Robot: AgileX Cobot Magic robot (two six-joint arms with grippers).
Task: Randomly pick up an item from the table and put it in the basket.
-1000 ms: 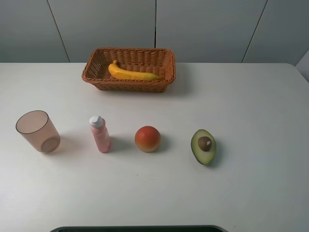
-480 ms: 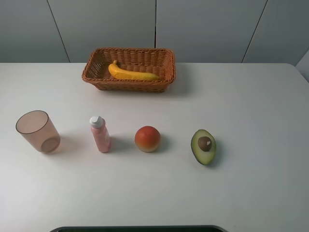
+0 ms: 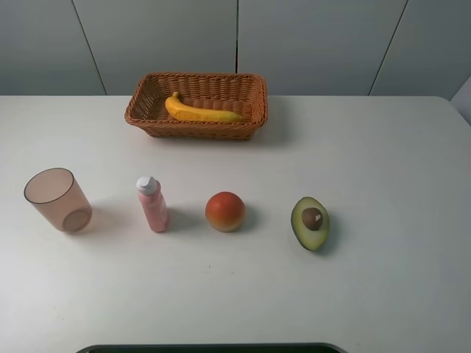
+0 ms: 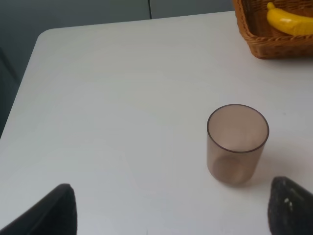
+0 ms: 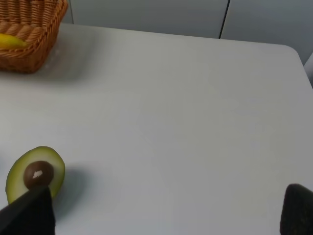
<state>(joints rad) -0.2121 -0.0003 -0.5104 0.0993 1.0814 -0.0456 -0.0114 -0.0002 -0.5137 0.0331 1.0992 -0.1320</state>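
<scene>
Left gripper [image 4: 168, 208] and right gripper [image 5: 166, 210] stand wide open, holding nothing. You see no readable writing. Ahead of them: one banana [image 3: 201, 110] in one basket [image 3: 147, 118], one cup [image 4: 237, 144], one avocado half [image 5: 35, 174].

Basket [image 3: 197, 104]: brown woven wicker, rough. Banana [image 3: 200, 110]: glossy yellow. Cup [image 3: 57, 200]: translucent plastic. Table [image 3: 383, 162]: smooth matt white.

Both grippers are hanging above the table [image 3: 383, 147], left gripper [image 4: 171, 208] and right gripper [image 5: 166, 210] each spreading fingers wide, holding nothing.
</scene>
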